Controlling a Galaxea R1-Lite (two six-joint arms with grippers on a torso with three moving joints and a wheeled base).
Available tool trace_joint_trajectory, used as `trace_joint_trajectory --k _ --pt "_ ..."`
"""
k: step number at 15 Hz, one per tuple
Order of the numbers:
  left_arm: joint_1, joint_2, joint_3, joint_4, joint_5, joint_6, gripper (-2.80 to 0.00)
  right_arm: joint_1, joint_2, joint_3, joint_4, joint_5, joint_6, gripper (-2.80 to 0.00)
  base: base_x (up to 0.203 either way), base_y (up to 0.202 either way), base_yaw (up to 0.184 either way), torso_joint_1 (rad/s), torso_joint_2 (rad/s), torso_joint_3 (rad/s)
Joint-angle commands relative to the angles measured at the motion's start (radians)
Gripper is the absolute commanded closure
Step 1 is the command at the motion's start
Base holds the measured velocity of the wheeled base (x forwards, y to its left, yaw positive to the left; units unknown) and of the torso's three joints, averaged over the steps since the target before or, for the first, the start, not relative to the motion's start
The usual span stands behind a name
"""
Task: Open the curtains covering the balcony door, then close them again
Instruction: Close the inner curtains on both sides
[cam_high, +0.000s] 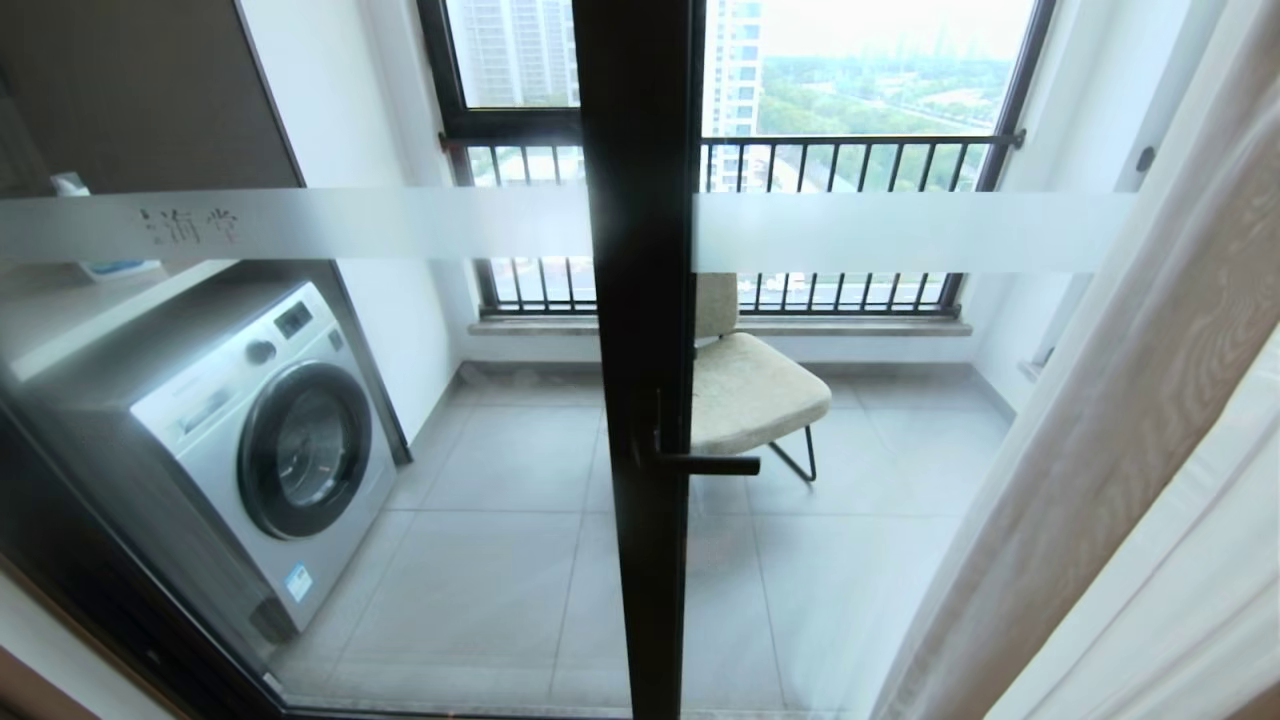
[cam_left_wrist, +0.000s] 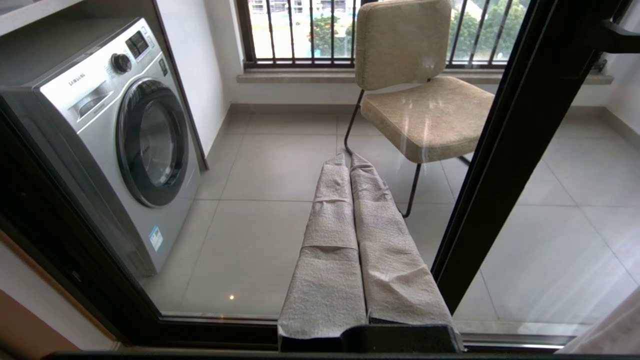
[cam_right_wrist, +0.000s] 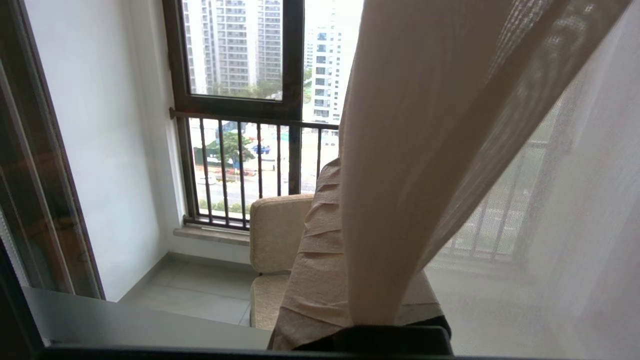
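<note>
My right gripper (cam_right_wrist: 345, 310) is pinched shut on the curtains (cam_high: 1130, 420), bunched far right; the balcony door (cam_high: 640, 350) lies leftward.

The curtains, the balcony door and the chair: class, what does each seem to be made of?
The curtains: woven beige fabric, matte; light shows the weave.
The balcony door: clear glass panes with a frosted band; the black frame looks like painted metal, judging by its smooth sheen.
The chair: textured beige upholstery on thin dark legs, probably metal.
</note>
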Motion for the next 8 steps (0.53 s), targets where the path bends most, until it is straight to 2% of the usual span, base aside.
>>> trace_joint_trajectory --k 1,8 --pt "0.0 0.0 0.0 -0.001 0.0 0.0 0.0 0.0 0.001 -0.001 -0.002 0.001 0.0 0.0 0.0 0.194 0.002 0.006 0.0 0.002" --pt "0.0 0.0 0.0 -0.001 0.0 0.0 0.0 0.0 -0.002 0.004 0.0 0.001 0.0 0.0 0.0 0.192 0.0 0.003 0.0 0.001"
